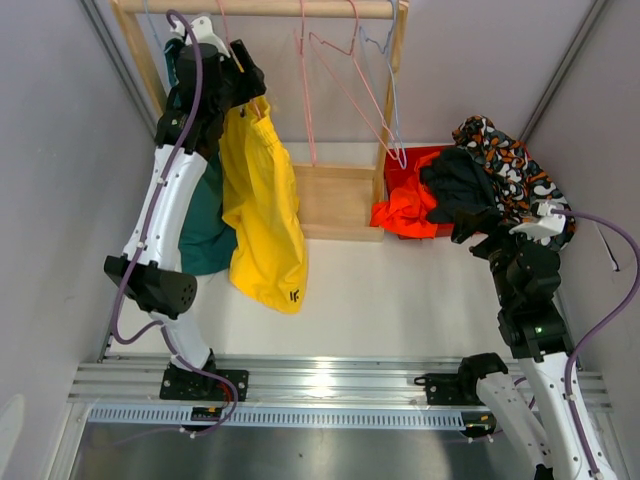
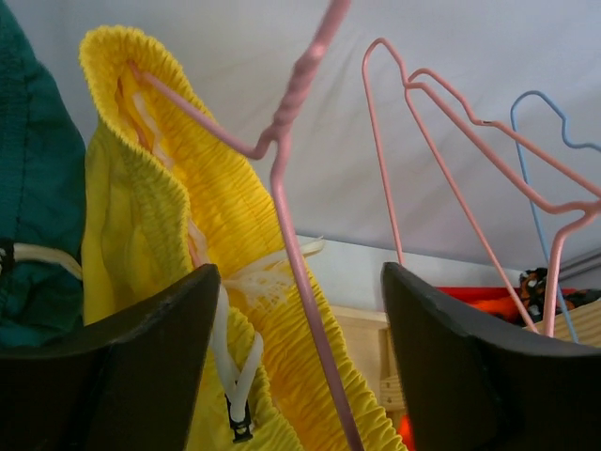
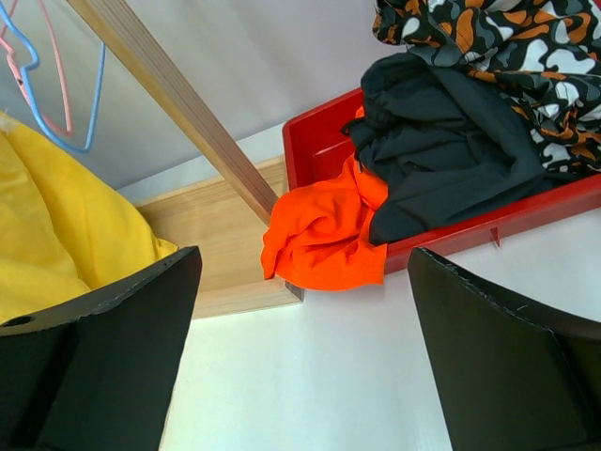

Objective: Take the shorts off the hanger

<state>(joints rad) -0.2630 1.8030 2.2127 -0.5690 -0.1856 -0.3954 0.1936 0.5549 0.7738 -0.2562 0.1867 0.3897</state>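
Note:
The yellow shorts [image 1: 262, 200] hang by their waistband on a pink hanger [image 2: 282, 141] at the left of the wooden rail [image 1: 260, 8]. The dark green shorts [image 1: 205, 225] hang just left of them, behind my left arm. My left gripper [image 1: 243, 82] is open at the yellow waistband [image 2: 235, 216]; the hanger wire and the waistband pass between its jaws [image 2: 300, 272]. The bright orange shorts [image 1: 405, 212], black shorts [image 1: 460, 185] and patterned shorts [image 1: 510, 165] lie in and over a red bin [image 3: 310, 141]. My right gripper [image 3: 305, 258] is open and empty over the white table, facing the orange shorts [image 3: 324, 230].
Two empty pink hangers [image 1: 330, 90] and a blue one [image 1: 390, 60] hang on the rail. The rack's wooden base [image 1: 335, 200] and post [image 3: 178, 94] stand between the yellow shorts and the bin. Grey walls close in on both sides.

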